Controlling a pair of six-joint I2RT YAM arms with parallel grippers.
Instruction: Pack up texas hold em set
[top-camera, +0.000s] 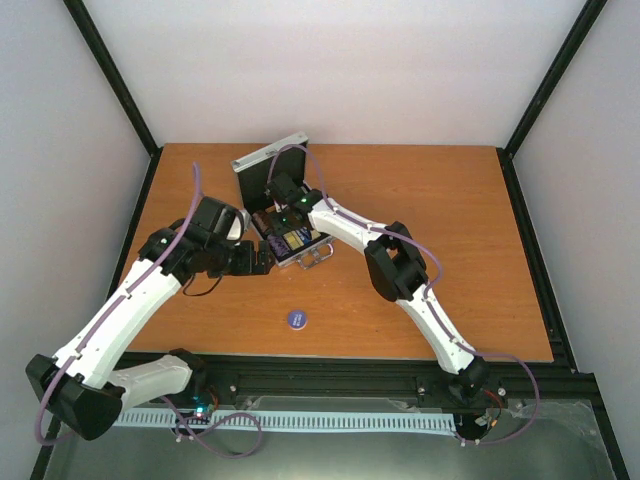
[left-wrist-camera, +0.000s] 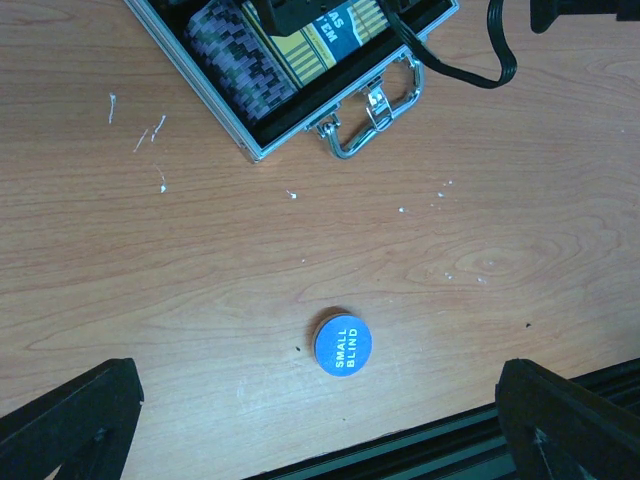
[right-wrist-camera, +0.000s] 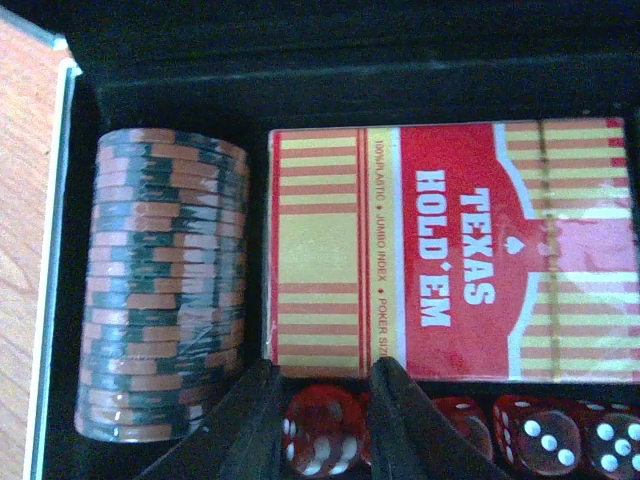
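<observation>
The silver case (top-camera: 268, 160) lies open at the table's back middle, its black-lined tray (right-wrist-camera: 150, 80) holding a stack of chips (right-wrist-camera: 165, 280), a red card box (right-wrist-camera: 450, 250) and a row of red dice (right-wrist-camera: 545, 435). My right gripper (right-wrist-camera: 322, 400) reaches down into the tray. Its fingers stand close on either side of one red die (right-wrist-camera: 325, 432), a thin dark gap showing on the right. My left gripper (left-wrist-camera: 320, 420) hangs wide open above the blue disc (left-wrist-camera: 343, 345), which lies flat on the table marked SMALL BLIND.
The case's rim (left-wrist-camera: 215, 120) and metal handle (left-wrist-camera: 375, 115) face the near side, with a blue-yellow card box (left-wrist-camera: 320, 35) inside. The black rail (left-wrist-camera: 420, 450) runs along the table's near edge just below the disc (top-camera: 296, 319). A black cable (left-wrist-camera: 470, 70) crosses the case's corner.
</observation>
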